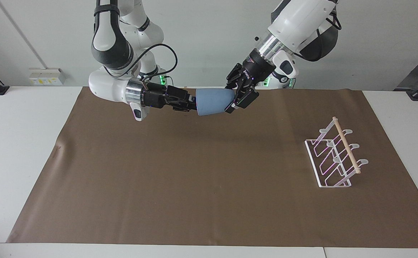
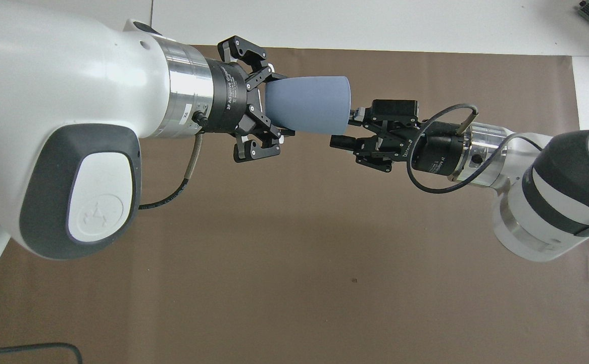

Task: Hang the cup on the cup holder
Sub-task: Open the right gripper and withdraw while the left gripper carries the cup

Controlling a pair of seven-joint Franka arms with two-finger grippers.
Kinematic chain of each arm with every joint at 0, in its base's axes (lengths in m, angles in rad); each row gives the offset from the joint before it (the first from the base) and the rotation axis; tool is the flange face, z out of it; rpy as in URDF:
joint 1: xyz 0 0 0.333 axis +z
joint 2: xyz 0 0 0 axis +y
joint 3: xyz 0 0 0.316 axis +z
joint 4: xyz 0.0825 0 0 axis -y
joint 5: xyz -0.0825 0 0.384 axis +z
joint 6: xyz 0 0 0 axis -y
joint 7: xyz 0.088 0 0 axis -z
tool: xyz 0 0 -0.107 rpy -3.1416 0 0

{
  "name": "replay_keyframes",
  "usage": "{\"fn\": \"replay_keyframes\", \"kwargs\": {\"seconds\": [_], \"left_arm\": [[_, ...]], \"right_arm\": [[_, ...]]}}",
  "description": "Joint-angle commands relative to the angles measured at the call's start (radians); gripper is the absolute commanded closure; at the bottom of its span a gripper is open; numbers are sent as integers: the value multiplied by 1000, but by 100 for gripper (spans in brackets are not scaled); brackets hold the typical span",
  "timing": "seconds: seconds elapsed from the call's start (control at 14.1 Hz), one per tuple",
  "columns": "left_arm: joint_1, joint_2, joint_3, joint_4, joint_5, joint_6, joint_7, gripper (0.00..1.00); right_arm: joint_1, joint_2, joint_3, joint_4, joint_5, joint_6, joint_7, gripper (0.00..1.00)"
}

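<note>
The light-blue cup point(image 1: 212, 101) lies on its side in the air over the brown mat's edge nearest the robots, and shows in the overhead view point(image 2: 307, 104) too. My left gripper point(image 1: 231, 100) is shut on the cup's narrow base, as the overhead view point(image 2: 277, 105) shows. My right gripper point(image 1: 191, 103) is at the cup's wide rim with its fingers spread apart, open in the overhead view point(image 2: 346, 126). The white wire cup holder point(image 1: 334, 157) with its wooden dowel stands on the mat toward the left arm's end. It is out of the overhead view.
A brown mat point(image 1: 194, 179) covers most of the white table point(image 1: 22, 143). Both arms stretch toward each other above the mat's edge nearest the robots. A power strip point(image 1: 47, 76) sits at the wall past the right arm's end.
</note>
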Motion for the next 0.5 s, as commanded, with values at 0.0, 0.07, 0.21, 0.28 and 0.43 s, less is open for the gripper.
{"fn": "replay_keyframes", "kwargs": {"seconds": [0.0, 0.07, 0.21, 0.28, 0.43], "left_arm": [[-12, -25, 10, -13, 110, -42, -15, 100], [-12, -31, 11, -30, 153, -44, -15, 100], [-6, -59, 11, -79, 246, -41, -6, 100], [0, -71, 13, -102, 260, -41, 19, 100], [14, -99, 23, -159, 264, -36, 121, 100]], "right_arm": [[-43, -19, 4, -15, -87, 0, 18, 9], [-51, -18, 4, -15, -110, -3, 19, 8], [-72, -18, 1, -10, -204, 6, 18, 0], [-88, -18, -1, 3, -284, 7, 18, 0], [-124, -18, -2, 34, -474, 9, 19, 0]]}}
